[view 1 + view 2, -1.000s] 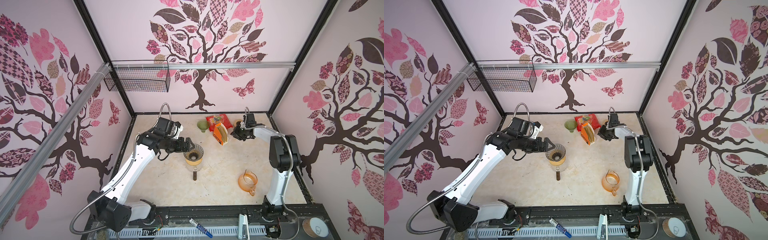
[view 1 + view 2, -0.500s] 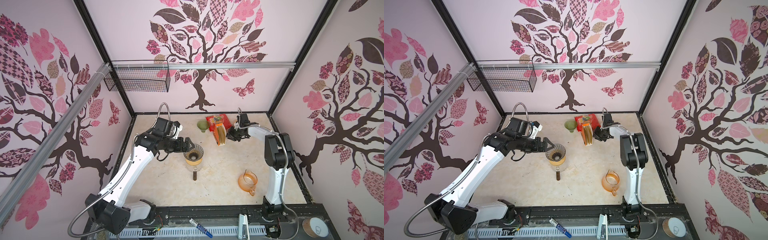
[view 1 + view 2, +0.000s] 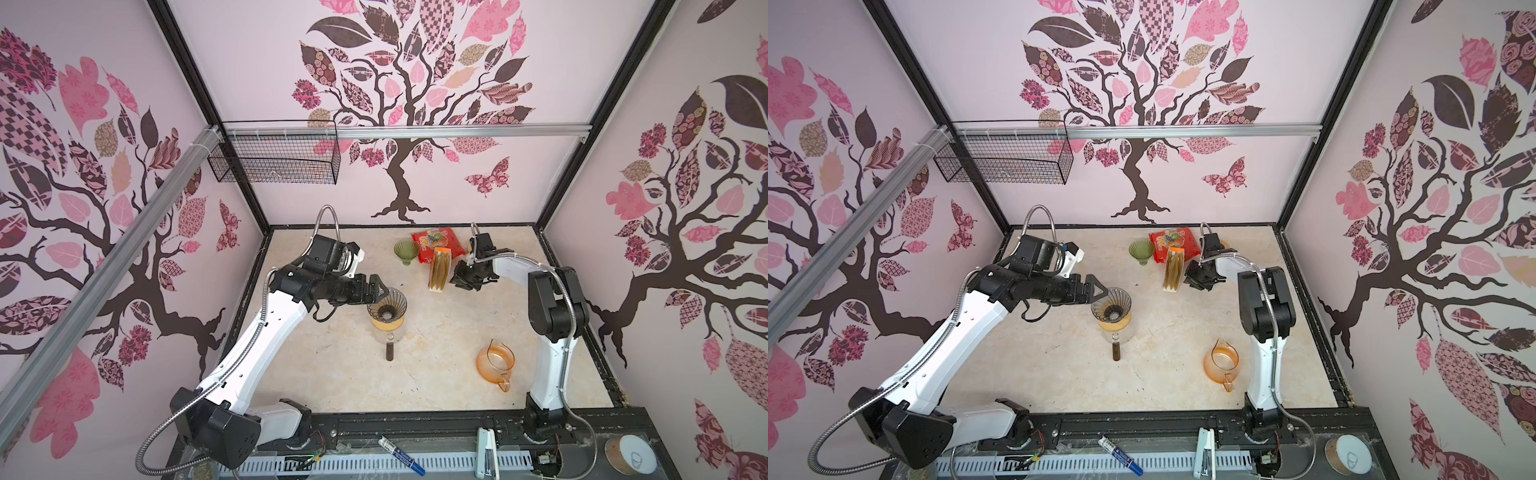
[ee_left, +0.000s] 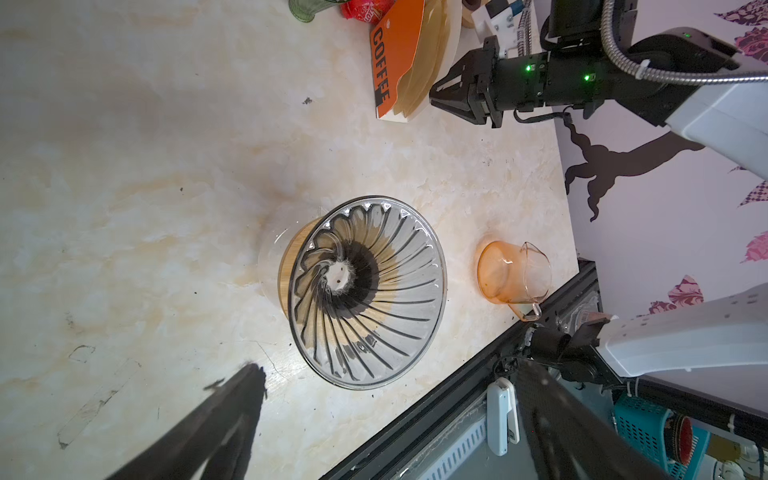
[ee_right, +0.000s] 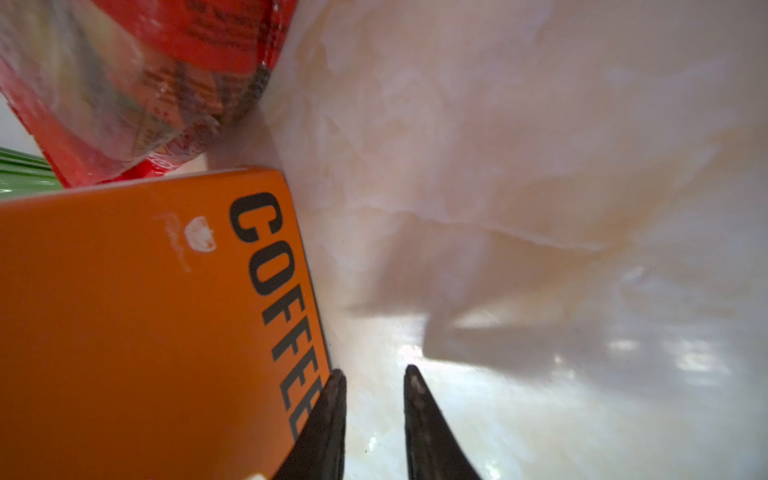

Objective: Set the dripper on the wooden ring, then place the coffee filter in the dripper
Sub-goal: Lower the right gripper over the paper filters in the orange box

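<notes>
Marble tabletop (image 3: 332,370): dripper (image 3: 387,309) mid-tabletop, filters (image 3: 439,275) upright in orange holder (image 4: 392,62) nr back edge. We see L tool (image 3: 379,289) wide apart by dripper, R tool (image 3: 456,279) narrowly parted, empty, beside holder.

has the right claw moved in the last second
Yes: against the red bag, the right claw went left in a top view, nearer the filter pack.

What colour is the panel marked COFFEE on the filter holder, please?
The panel is orange with black lettering, clearest in the right wrist view.
</notes>
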Motion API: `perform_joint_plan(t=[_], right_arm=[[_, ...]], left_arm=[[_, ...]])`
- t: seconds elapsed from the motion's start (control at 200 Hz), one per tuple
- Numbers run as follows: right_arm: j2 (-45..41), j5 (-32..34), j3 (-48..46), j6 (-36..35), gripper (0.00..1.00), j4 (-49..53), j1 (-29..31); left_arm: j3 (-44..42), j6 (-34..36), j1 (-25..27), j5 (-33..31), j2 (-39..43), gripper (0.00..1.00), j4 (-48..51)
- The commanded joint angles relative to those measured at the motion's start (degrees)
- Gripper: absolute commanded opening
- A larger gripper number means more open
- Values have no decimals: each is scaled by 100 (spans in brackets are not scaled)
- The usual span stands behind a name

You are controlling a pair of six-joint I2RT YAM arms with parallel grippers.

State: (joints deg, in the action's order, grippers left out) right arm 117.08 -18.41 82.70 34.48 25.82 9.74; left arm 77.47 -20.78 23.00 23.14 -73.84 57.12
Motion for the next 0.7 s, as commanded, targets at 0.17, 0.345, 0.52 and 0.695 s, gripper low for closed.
perform_joint_plan(t=[0.17,0.345,0.52,0.695], right_arm=[[-1585,660,378,-226,26,450,323],[-1468,871,1023,-398,22,900,801],[-936,944,1476,-252,18,1088,959],[-477,1020,1868,-42,17,1095,995]], left_arm=[[-201,-148,-303,-103,327,97,-131],[-281,-298,-427,-137,440,97,-176],[-326,-363,-498,-160,499,97,-156],[-324,-348,-525,-182,506,97,-133]])
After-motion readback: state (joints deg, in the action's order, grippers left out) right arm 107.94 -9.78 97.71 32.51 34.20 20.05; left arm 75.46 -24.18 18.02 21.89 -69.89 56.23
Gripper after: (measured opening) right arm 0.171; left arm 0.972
